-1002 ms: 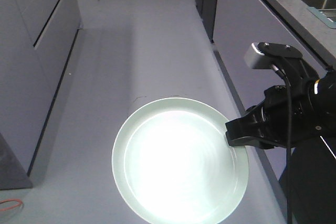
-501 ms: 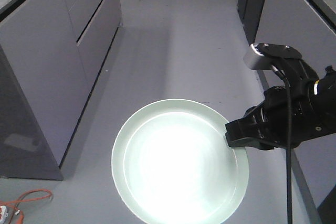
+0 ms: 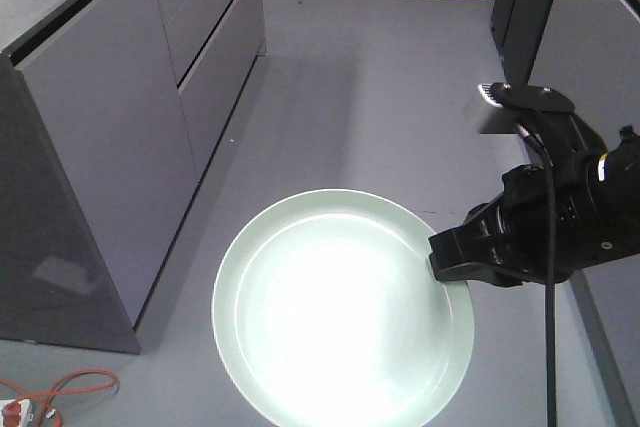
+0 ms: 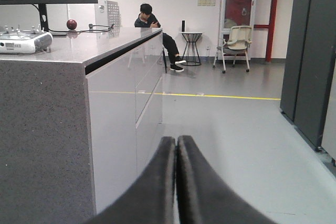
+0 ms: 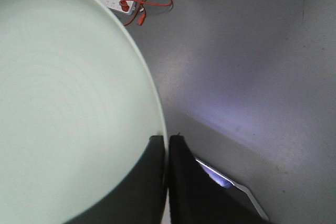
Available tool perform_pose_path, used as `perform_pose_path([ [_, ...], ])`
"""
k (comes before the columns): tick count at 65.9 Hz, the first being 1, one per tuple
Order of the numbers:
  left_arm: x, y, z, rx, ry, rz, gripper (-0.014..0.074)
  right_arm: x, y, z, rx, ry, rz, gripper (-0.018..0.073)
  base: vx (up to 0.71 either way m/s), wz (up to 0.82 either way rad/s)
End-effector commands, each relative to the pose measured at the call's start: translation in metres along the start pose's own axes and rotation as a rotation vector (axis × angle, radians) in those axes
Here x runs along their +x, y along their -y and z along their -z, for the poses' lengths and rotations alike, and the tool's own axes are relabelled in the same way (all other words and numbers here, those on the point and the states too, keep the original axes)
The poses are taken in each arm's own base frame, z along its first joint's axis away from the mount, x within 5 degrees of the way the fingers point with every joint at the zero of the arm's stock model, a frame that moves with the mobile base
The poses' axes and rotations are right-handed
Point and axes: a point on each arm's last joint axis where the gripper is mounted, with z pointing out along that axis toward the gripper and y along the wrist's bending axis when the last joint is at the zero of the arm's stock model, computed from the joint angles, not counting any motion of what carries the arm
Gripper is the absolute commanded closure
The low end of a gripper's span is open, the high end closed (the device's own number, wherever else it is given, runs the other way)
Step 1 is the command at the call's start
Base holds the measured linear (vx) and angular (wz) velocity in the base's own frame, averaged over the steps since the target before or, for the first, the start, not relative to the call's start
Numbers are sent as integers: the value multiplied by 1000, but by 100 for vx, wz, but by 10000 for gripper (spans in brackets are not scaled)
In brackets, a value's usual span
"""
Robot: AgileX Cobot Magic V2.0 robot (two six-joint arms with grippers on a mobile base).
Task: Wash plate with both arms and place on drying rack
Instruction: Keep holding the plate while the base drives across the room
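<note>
left claw (image 4: 176,140): clenched on nothing, fingers pressed flat together.
plate (image 3: 340,317): held steeply tilted in the air above the grey floor (image 3: 400,97).
right claw (image 3: 441,265): grasping the plate's right rim, fingers pinched over its edge.

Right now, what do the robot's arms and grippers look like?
The right arm is black and blocky, with a grey camera box on top and a black cable. The left gripper shows two dark, tapered fingers.
</note>
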Motion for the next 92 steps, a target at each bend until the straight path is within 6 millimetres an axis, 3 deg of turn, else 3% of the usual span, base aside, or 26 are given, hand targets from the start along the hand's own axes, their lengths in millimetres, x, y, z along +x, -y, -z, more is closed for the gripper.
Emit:
perform_pose_path([
  [1, -17, 1, 2, 10, 116, 9, 603, -6, -8, 14, -22, 86, 12, 568, 15, 8],
  [92, -17, 1, 2, 10, 116, 9, 603, -6, -8, 14, -22, 86, 12, 568, 17, 0],
])
